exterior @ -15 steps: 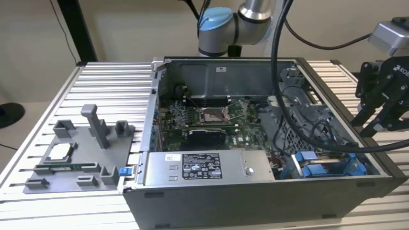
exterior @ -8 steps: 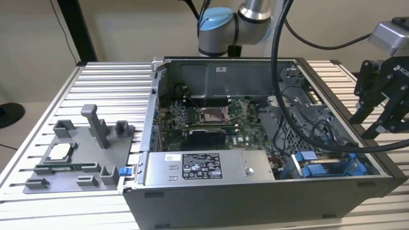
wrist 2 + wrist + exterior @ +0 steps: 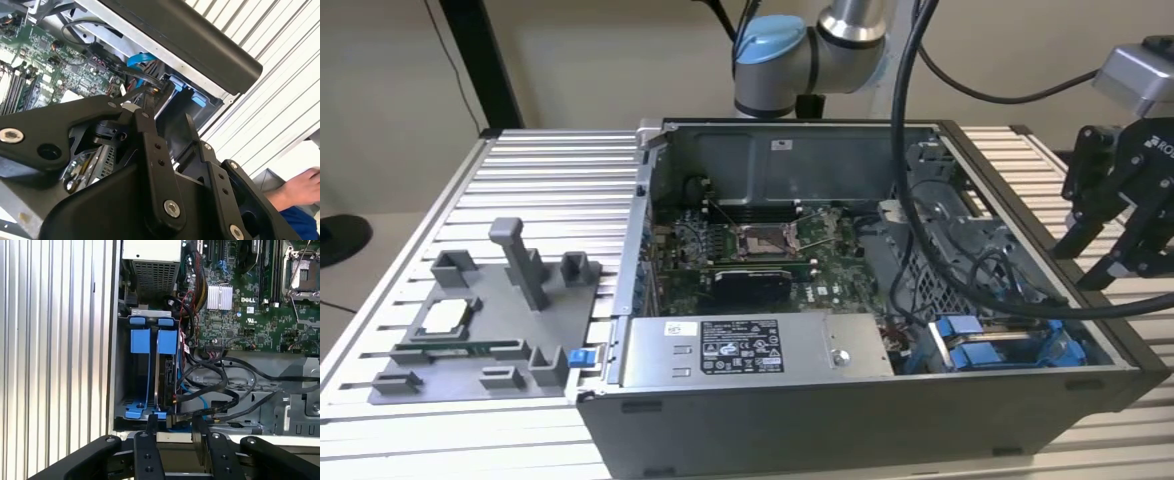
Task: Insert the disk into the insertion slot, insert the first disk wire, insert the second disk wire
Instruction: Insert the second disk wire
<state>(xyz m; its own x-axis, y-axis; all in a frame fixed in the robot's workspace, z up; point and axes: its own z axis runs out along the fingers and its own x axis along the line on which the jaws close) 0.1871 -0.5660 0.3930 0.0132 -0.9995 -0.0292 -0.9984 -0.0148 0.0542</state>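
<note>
The disk (image 3: 165, 372) stands on edge in the insertion slot (image 3: 131, 390), its blue carrier frame (image 3: 168, 342) facing the power supply. Beside it sits a second blue carrier (image 3: 140, 340). Black wires (image 3: 220, 385) and a blue wire (image 3: 200, 400) run to the disk's end nearest my fingers; whether they are seated I cannot tell. My gripper (image 3: 176, 426) hovers open and empty just outside that end of the bay. In the exterior view the gripper (image 3: 1094, 258) hangs over the case's right wall, above the blue bay (image 3: 994, 350). Both fingers (image 3: 150, 112) show in the second wrist view too.
The open computer case (image 3: 854, 420) lies on a ribbed aluminium table (image 3: 547, 200). Inside are the motherboard (image 3: 761, 260) and the grey labelled power-supply box (image 3: 754, 350). A grey fixture tray (image 3: 467, 330) sits at the exterior view's left. A person's hand (image 3: 300, 187) rests beyond the table.
</note>
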